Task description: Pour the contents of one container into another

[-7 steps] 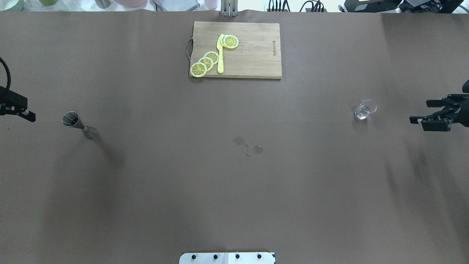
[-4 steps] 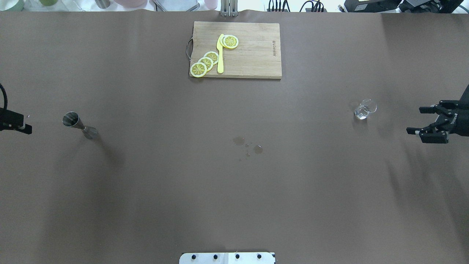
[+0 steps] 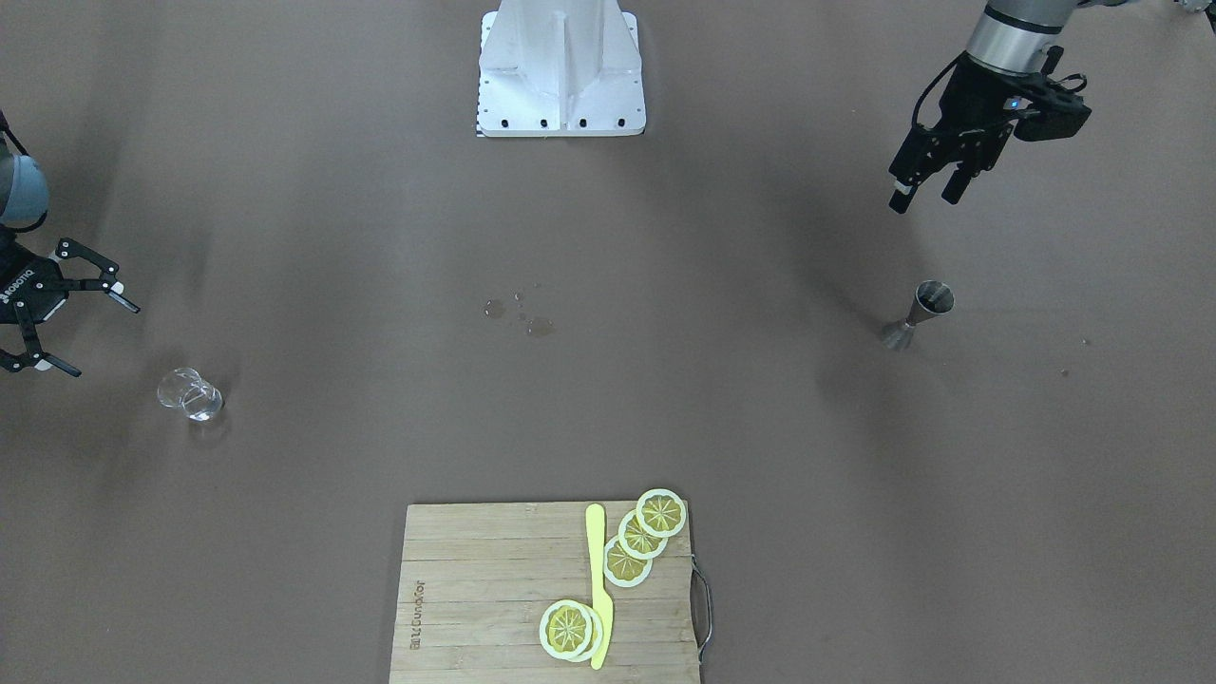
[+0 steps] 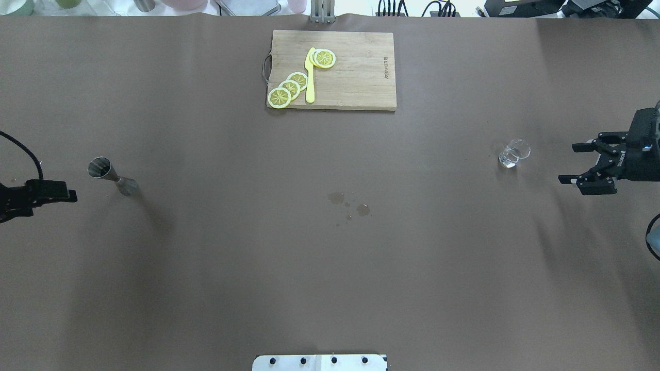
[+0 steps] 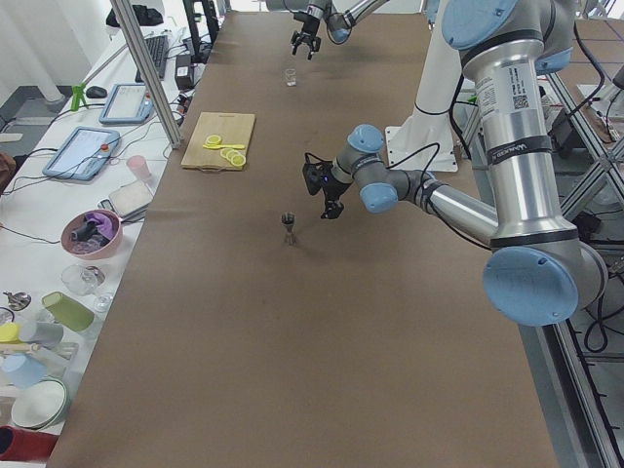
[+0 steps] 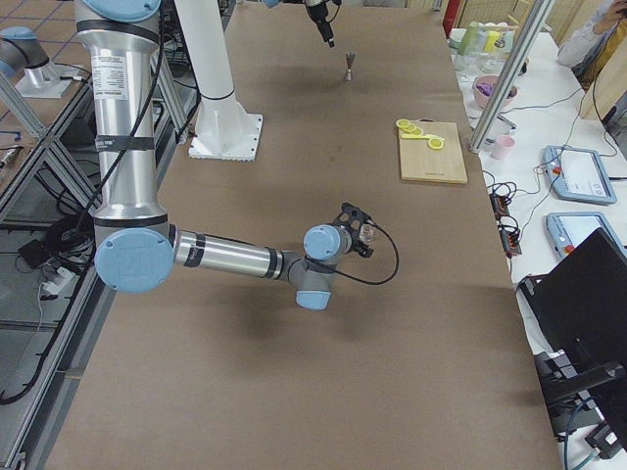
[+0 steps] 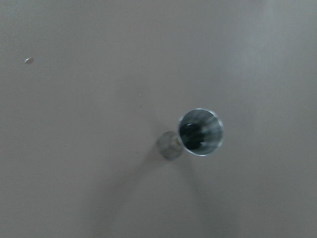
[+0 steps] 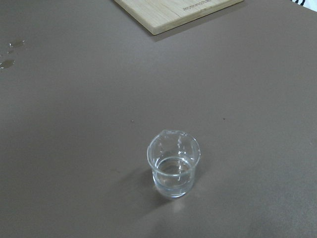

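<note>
1. Table [image 4: 330, 268]: brown; spill drops at centre.
2. Right gripper [image 4: 580, 164]: fingers spread, empty, at 3 o'clock of the beaker. Advice: level approach, close below the rim.
3. Left gripper [image 3: 920, 190]: fingers spread, empty.
4. Beaker [image 4: 513, 153]: upright; only the wrist view shows shallow liquid.
5. Jigger [image 4: 111, 175]: upright at 9 o'clock.

You are in a robotics lab — two arms on a white base [image 3: 560, 71] bolted to a long brown-covered table [image 4: 330, 257], framed by aluminium struts [image 5: 146, 73]. Tablets [image 5: 76, 151] and cables line a side bench [image 5: 58, 224] — beside bowls [image 5: 90, 234] and cups [image 5: 68, 312].
</note>
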`<action>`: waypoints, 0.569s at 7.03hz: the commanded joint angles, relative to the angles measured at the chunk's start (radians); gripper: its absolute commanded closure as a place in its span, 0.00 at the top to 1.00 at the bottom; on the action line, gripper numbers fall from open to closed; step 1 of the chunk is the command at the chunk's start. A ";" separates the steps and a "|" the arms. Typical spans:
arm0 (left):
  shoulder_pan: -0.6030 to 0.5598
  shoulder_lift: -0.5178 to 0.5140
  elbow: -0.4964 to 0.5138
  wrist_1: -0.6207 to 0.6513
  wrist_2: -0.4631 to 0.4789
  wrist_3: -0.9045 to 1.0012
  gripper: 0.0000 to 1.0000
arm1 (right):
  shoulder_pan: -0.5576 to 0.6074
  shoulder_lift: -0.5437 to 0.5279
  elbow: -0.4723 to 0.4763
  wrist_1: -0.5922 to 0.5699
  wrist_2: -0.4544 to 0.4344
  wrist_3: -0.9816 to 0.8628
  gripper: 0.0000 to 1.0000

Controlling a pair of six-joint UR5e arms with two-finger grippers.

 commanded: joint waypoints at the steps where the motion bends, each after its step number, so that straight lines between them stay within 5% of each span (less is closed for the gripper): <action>1: 0.199 -0.007 -0.020 0.023 0.281 -0.039 0.98 | 0.009 0.026 -0.030 0.034 0.020 -0.053 1.00; 4: 0.359 0.008 0.018 0.067 0.561 -0.041 0.98 | 0.026 0.041 -0.035 0.027 0.099 -0.059 1.00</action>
